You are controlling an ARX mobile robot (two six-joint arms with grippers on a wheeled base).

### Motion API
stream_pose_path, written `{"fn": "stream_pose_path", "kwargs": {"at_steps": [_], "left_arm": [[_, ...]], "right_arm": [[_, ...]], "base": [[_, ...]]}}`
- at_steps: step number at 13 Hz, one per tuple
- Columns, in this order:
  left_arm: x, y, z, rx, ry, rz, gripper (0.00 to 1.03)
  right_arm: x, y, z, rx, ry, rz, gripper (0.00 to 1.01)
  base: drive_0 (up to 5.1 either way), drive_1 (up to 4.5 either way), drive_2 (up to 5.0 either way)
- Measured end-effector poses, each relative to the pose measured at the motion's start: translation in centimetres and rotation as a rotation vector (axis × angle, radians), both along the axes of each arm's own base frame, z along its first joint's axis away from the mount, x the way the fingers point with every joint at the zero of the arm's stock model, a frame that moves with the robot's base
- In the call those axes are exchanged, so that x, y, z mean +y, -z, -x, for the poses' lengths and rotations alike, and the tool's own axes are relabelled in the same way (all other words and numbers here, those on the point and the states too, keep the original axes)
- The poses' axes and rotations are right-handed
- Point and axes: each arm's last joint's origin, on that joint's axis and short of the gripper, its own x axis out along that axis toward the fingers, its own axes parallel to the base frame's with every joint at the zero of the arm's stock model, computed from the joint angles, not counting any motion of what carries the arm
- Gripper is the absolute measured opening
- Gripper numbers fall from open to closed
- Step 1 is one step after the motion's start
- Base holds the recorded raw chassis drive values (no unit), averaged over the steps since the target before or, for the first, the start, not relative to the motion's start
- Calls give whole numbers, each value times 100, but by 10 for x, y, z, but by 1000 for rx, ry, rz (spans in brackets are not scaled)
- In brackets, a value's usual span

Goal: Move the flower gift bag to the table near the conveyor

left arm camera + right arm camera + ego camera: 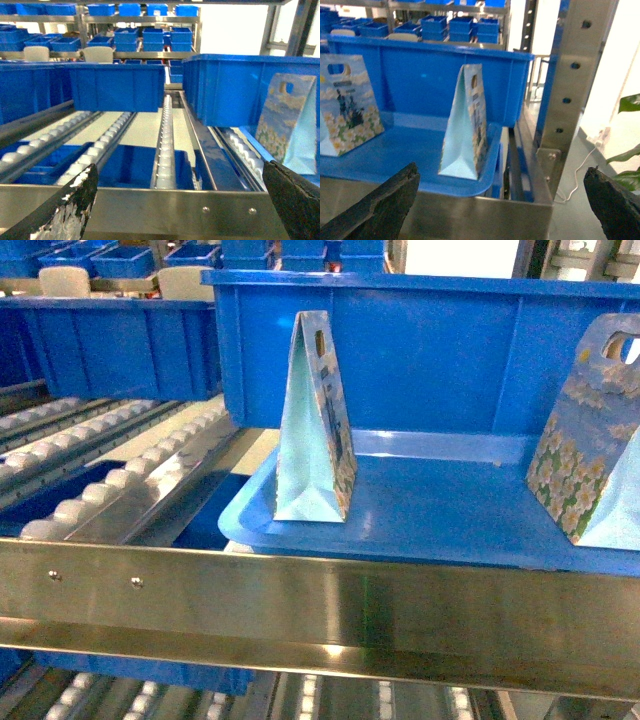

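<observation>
Two flower gift bags stand upright on a blue tray (430, 515). One (315, 425) is edge-on near the tray's left end, the other (590, 440) is cut off at the right. The right wrist view shows a daisy-printed bag (347, 105) at the left and an edge-on bag (467, 125) by the tray's right corner. My right gripper (502, 170) is open and empty, low in front of the steel rail. My left gripper (180, 167) is also open and empty, facing the conveyor (165, 135), with a bag (287, 120) to its right. The table is out of view. Neither gripper shows in the head view.
A shiny steel front rail (320, 600) runs across below the tray. A large blue bin (420, 350) stands right behind the bags. More blue bins (117, 85) sit on the roller lanes and on back shelves. A steel upright post (575, 85) stands right of the tray.
</observation>
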Motion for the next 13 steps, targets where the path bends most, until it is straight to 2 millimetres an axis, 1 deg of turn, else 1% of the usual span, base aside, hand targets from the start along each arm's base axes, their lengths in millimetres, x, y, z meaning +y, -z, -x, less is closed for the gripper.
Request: {"fn": "stream_pose_path", "kwargs": {"at_steps": [1,2,3,4,5,6,7,8,9,13], "left_arm": [[0,-1,-6,10,16,1,98],[-1,-1,-14,29,42,1,98],[-1,-7,-23,28,56,8,98],[-2,-23,-36,-7,69,6,98],[-3,-35,-48,-28,83,18,98],[-6,-44,-64,-38,104,27,98],[-13,-50,-81,-22,138,33,98],[-27,-70,-105,-32,190,52,98],[-32,-78,-107,-46,189,57,98],[-32,-78,-107,-46,186,57,98]], "right_arm": [[1,1,-6,24,9,1,98],[1,-2,-13,15,2,6,98],[1,-7,-21,10,-7,9,98],[1,-15,-32,1,-7,13,98],[1,-20,-41,0,-20,15,98],[3,-26,-55,10,-43,17,98],[5,-35,-75,24,-56,18,98],[14,-59,-111,-20,-56,21,98],[15,-73,-125,-34,10,17,98],[15,-73,-125,-32,10,17,98]], "base": [[0,0,0],[0,0,0],[0,0,0],[0,0,0],[0,0,0],[0,0,0],[0,0,0],[0,0,0],[0,0,0],[0,0,0]]}}
